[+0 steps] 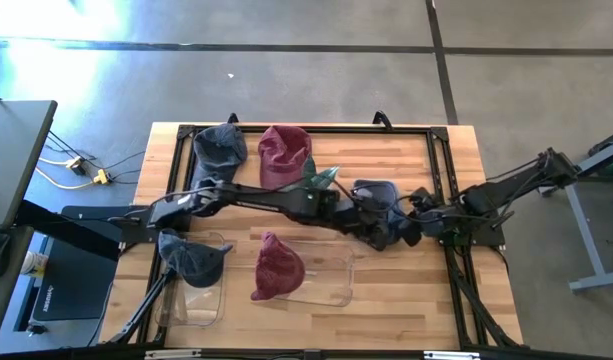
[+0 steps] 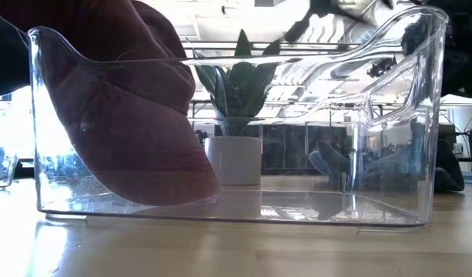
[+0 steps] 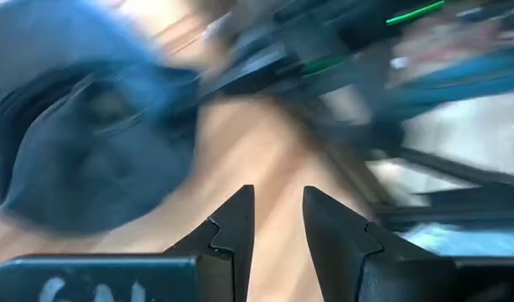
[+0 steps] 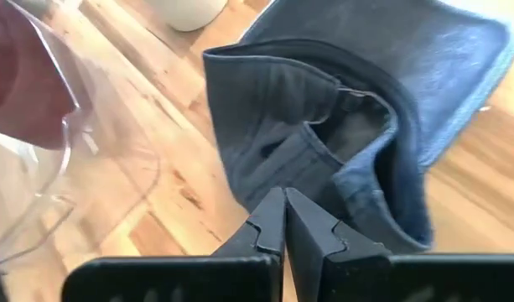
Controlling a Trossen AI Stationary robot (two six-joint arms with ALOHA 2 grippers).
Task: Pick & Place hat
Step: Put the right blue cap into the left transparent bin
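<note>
A blue denim cap (image 1: 374, 191) lies on the table's right half, its hollow inside (image 4: 324, 126) facing my right wrist camera. My right gripper (image 1: 414, 212) (image 4: 283, 200) reaches in from the table's right and is shut at the cap's rim. My left arm stretches across the table; its gripper (image 1: 386, 232) (image 3: 278, 205) is open just near of the cap (image 3: 89, 143) and touches nothing. A maroon cap (image 1: 276, 268) (image 2: 120, 131) sits in a large clear bin (image 1: 331, 285) (image 2: 389, 115). My right gripper pinches the blue cap's rim (image 4: 277, 180) between its two shut fingers, at the edge of the opening beside the inner band. The fingers come slanting down from the table's right. The cap's brim end (image 4: 458, 50) rests on the table, the crown slack and folded.
Another maroon cap (image 1: 284, 155) and a blue cap (image 1: 221, 146) lie at the far side. A third blue cap (image 1: 191, 258) sits in a small clear bin (image 1: 201, 300) at near left. A potted plant (image 1: 321, 180) (image 2: 237, 115) stands mid-table. A black frame (image 1: 306, 128) borders the table.
</note>
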